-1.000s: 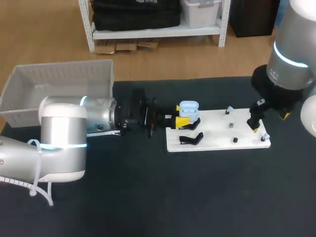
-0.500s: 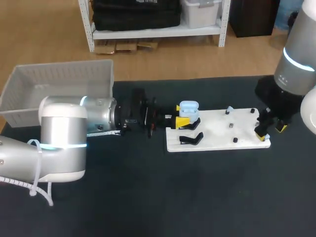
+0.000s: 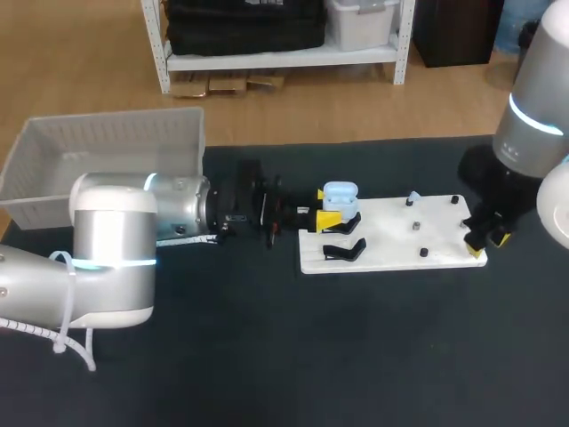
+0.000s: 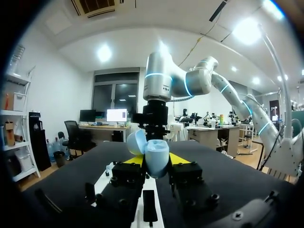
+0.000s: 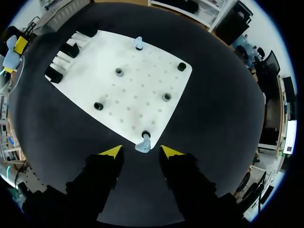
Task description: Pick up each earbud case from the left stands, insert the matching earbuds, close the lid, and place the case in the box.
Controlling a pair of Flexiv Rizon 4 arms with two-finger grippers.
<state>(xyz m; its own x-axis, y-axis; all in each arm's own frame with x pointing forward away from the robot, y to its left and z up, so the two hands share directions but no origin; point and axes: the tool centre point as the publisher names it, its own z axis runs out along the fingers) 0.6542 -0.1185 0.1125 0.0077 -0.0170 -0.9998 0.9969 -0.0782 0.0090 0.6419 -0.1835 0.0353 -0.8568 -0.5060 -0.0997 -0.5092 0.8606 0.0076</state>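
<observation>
A light blue earbud case (image 3: 340, 196) with its lid up sits at the white board's (image 3: 391, 233) left end. My left gripper (image 3: 329, 219) is shut on it. In the left wrist view the case (image 4: 157, 159) is pinched between the yellow tips of that gripper (image 4: 154, 160). My right gripper (image 3: 488, 238) hangs low over the board's front right corner. In the right wrist view its fingers stand apart on either side of a pale blue earbud (image 5: 143, 144) on a post, without touching it; the gripper (image 5: 141, 152) is open. A second earbud (image 5: 138, 43) stands at the board's far edge.
An empty black stand (image 3: 343, 250) sits in front of the held case. Short black pegs (image 5: 119, 72) dot the board (image 5: 142, 90). A pale plastic bin (image 3: 107, 151) stands at the table's back left, behind my left arm.
My right gripper has moved right and down to the board's front right corner, and its fingers have narrowed around the earbud there. The left arm and case have not moved.
</observation>
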